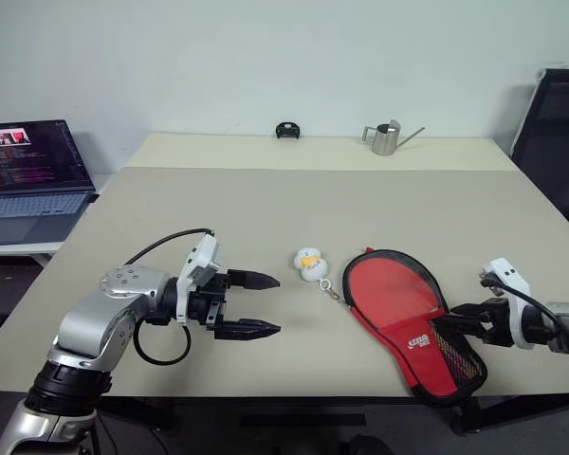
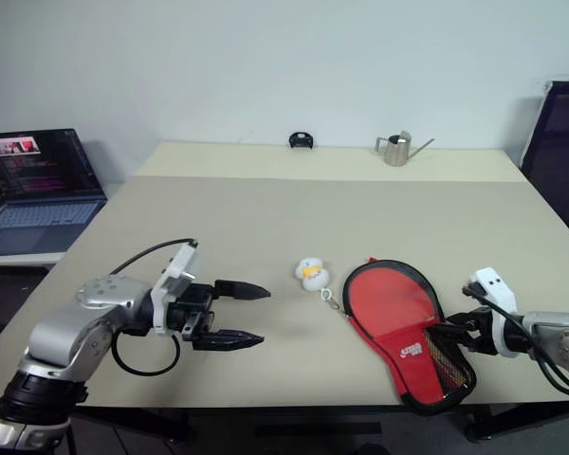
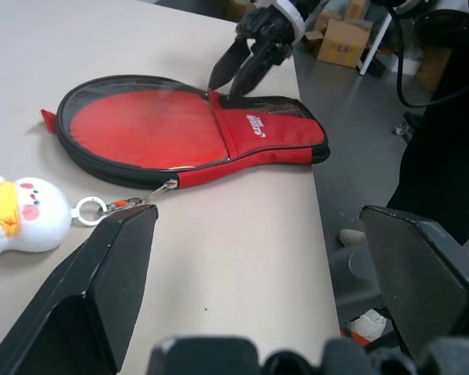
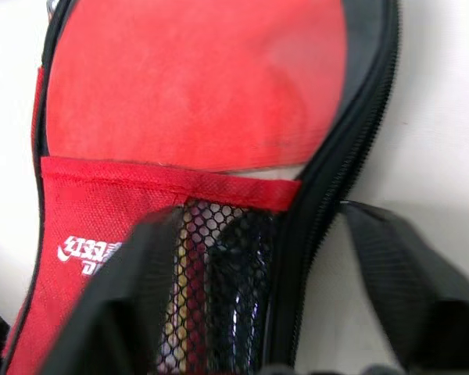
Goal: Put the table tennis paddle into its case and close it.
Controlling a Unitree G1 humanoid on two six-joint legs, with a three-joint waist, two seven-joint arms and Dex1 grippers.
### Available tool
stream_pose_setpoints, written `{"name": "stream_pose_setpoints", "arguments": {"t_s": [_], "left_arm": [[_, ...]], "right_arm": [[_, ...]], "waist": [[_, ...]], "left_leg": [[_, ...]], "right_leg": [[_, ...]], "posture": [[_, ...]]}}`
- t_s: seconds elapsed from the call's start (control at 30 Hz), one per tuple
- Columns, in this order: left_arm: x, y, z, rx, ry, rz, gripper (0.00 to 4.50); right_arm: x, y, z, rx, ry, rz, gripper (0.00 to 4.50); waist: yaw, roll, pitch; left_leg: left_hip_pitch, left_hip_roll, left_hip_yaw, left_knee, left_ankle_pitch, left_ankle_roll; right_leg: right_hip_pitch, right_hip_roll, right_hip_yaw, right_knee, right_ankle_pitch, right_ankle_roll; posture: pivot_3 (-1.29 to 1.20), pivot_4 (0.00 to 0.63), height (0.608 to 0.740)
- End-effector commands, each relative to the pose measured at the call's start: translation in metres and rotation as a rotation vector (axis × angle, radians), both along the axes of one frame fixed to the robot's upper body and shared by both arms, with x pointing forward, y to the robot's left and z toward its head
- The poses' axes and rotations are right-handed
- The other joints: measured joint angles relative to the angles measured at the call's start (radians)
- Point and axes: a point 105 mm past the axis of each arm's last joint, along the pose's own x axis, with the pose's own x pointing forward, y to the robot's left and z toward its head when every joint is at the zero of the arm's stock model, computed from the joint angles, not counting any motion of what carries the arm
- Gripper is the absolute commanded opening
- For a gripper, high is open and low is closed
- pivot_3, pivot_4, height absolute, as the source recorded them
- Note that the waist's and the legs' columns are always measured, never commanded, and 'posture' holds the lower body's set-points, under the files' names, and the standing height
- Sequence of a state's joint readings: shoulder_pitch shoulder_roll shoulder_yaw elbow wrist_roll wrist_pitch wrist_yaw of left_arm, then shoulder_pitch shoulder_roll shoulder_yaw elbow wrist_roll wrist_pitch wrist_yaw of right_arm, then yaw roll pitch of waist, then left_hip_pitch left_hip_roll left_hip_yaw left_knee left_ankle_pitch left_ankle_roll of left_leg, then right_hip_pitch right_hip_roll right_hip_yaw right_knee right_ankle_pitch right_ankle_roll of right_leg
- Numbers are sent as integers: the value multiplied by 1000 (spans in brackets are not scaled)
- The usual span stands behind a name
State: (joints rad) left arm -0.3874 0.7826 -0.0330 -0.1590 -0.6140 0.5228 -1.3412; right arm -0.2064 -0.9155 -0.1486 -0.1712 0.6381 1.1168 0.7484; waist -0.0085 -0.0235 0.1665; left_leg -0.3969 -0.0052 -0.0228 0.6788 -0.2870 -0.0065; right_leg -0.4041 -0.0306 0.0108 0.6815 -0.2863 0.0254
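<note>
A wide beige table (image 1: 266,209) takes up most of the head view, running from the near edge at the bottom of the frame up to a pale, bare wall (image 1: 266,57). A seam crosses the top about a third of the way down, where a second, lighter slab butts on. On that far strip stand a small black object (image 1: 286,130), upper centre, and a metal watering can (image 1: 387,138) to its right. At the far left of the frame an open laptop (image 1: 28,180) sits on a lower white desk, screen lit. A dark chair back (image 1: 558,123) shows at the upper right edge.

The case (image 1: 403,318) lies flat at the lower right of the frame, red face up with a white logo near its narrow end and a mesh pocket there, close to the table's near edge. Its round part looks filled with red; the paddle itself cannot be told apart from the cover. A key ring joins the zip pull to a white-yellow plush charm (image 1: 311,264) lying just left of it, at centre.

The left gripper (image 1: 253,305) hovers over the table at lower left, fingers spread apart and empty, pointing toward the charm. The right gripper (image 1: 460,320) is at the case's mesh end, lower right; in its wrist view the fingers (image 4: 125,305) stand released, straddling the case's zipped edge without clamping it.
</note>
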Motion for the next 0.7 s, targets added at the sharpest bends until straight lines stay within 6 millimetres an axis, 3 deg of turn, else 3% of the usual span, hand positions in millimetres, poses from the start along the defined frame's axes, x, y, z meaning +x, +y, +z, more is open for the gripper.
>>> {"name": "stream_pose_setpoints", "arguments": {"t_s": [0.03, 0.33, 0.43, 0.7], "left_arm": [[0, 2, 12, -7, -44, 0, 4500], [0, 5, 13, 2, -49, 13, 4500], [0, 6, 13, 3, -49, 16, 4500], [0, 6, 13, 6, -50, 20, 4500]], "right_arm": [[4, 1, 2, -14, -31, 17, 4469], [0, -1, -10, -32, 43, 28, 4469], [0, -6, -12, -37, 60, 31, 3908], [-2, -8, -16, -51, 83, 64, 1314]], "waist": [[0, 0, 0], [0, 0, 0], [0, 0, 0], [2, -1, 0]], "left_leg": [[0, 0, 0, 0, 0, 0], [1, 0, 0, 0, 0, 0], [1, 0, 0, 0, 0, 0], [1, 0, 0, 0, 0, 0]], "right_leg": [[0, 0, 0, 0, 0, 0], [0, 0, 0, 0, 0, 0], [1, 0, 0, 0, 0, 0], [1, 0, 0, 0, 0, 0]], "posture": [[0, 150, 740], [0, 150, 740], [0, 150, 740], [0, 150, 740]]}}
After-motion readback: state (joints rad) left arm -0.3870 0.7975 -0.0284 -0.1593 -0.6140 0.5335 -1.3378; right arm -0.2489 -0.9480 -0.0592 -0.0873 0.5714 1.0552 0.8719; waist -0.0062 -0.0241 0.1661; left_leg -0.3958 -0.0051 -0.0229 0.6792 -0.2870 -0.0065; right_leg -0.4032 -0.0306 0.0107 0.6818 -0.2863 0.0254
